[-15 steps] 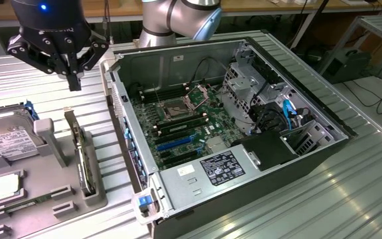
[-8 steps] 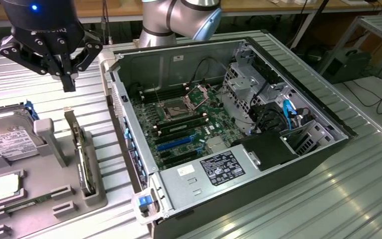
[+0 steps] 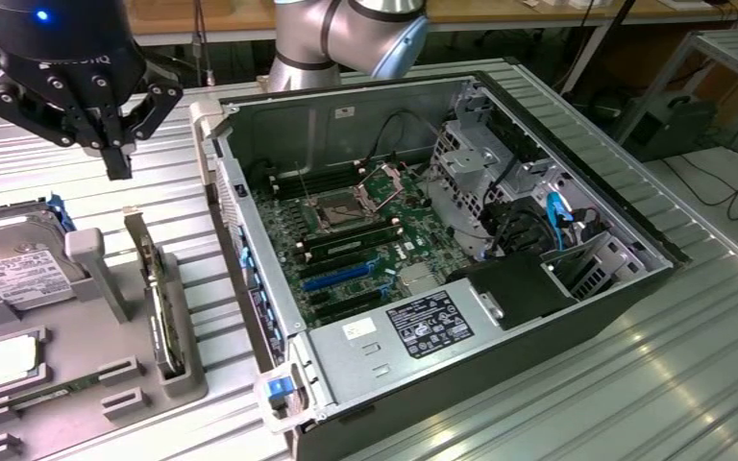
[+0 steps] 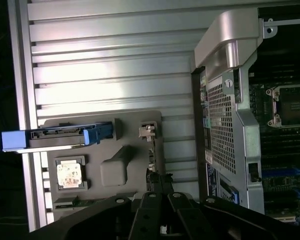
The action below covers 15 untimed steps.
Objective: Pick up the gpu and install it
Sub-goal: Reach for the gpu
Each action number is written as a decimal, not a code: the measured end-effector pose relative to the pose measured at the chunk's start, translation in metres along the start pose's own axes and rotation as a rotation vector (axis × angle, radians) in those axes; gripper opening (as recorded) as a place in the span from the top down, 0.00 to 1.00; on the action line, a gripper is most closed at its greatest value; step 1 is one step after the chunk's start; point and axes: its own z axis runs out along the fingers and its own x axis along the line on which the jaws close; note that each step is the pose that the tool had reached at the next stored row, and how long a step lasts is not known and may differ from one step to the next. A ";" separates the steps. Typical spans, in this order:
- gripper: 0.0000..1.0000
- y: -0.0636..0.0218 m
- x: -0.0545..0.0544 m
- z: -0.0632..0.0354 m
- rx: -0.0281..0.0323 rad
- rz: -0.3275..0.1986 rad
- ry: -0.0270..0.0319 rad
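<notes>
The gpu is a thin dark card standing on edge in a slot of the grey parts holder, at the exterior view's left. Its silver bracket end shows in the wrist view, with the card's edge running toward my fingers. My black gripper hangs above the far end of the card, apart from it, fingers shut together with nothing between them. In the wrist view my gripper points down over the card. The open computer case lies beside the holder, its motherboard exposed.
A silver hard drive in a blue caddy, a processor and a green memory stick also rest in the holder. Blue slots sit on the motherboard. The case wall rises close beside the holder. Ribbed metal table lies around.
</notes>
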 end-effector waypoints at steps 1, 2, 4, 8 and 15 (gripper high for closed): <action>0.89 -0.0001 0.001 0.0000 0.0000 0.000 0.0001; 0.89 -0.0002 0.002 0.0000 0.0000 0.000 0.0002; 0.89 -0.0004 0.005 0.0001 0.0000 0.000 0.0008; 0.89 -0.0007 0.009 0.0001 0.0001 0.000 0.0017; 0.89 -0.0010 0.013 0.0001 0.0002 0.000 0.0031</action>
